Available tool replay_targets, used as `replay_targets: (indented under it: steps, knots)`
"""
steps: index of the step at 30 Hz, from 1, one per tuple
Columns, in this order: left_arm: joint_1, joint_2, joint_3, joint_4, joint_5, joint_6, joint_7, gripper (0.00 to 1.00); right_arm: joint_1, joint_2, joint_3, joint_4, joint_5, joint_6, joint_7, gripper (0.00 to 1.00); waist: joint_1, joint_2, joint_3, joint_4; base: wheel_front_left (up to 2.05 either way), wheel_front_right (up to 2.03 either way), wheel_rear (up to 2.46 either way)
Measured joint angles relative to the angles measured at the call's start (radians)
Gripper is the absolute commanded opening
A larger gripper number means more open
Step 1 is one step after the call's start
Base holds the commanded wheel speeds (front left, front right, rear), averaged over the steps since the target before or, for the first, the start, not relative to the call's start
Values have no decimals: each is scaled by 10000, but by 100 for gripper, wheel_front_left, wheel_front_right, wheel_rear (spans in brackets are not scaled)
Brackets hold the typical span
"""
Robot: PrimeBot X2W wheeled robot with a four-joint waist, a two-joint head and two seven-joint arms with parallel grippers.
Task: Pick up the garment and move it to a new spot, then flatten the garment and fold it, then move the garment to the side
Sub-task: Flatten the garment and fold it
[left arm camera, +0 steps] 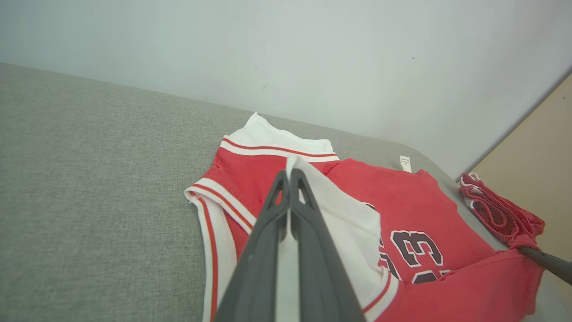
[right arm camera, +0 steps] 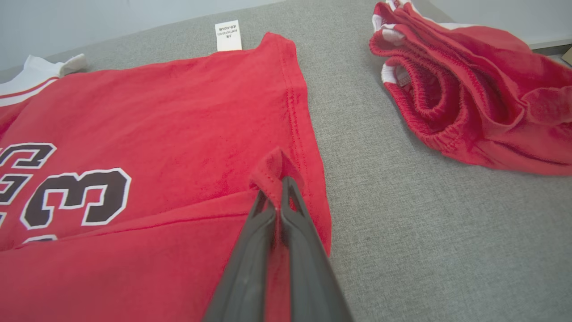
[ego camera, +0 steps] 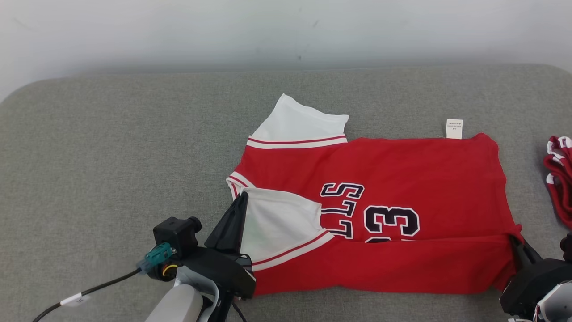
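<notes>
The garment [ego camera: 402, 179] is a red jersey with white sleeves and dark lettering, lying spread on the grey surface, its near long edge folded over toward the far side. My left gripper [ego camera: 243, 197] is shut on the tip of the near white sleeve [left arm camera: 339, 210]; the pinch shows in the left wrist view [left arm camera: 289, 172]. My right gripper [ego camera: 514, 237] is shut on the near corner of the red hem [right arm camera: 275, 167], with cloth bunched above the fingertips [right arm camera: 278, 181].
A second red garment [right arm camera: 469, 89] lies bunched at the right edge of the grey padded table [ego camera: 111, 156], close to the jersey's hem. A pale wall [ego camera: 286, 31] stands behind. A care label [ego camera: 454, 129] sticks out past the far edge.
</notes>
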Motion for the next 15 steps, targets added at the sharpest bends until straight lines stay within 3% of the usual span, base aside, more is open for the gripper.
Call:
replay_targets:
  steps: [1,2,3,4,9,15]
  knots:
    - [-62,-17,27,125,104,2,0,0,-14,-13,19,69,0,0,-35,34,0,0,9,-11,0,0,0]
    - [-141,-27,42,245,201,10,0,0,-37,-25,25,157,4,0,-77,80,0,0,17,-24,0,0,0]
    - [-218,-25,36,389,326,33,-2,60,-77,-25,29,226,13,0,-132,100,0,0,21,-41,0,0,0]
    - [-269,-38,84,458,518,104,-6,100,-120,-27,40,276,15,0,-188,100,0,0,24,-57,0,0,0]
    - [-353,-69,368,577,1323,485,-15,100,-291,-71,36,384,35,0,-374,100,0,0,-19,-111,0,0,0]
    - [321,362,341,673,2284,1099,-15,100,150,-169,-209,-295,167,0,-102,100,0,0,-246,-115,0,0,0]
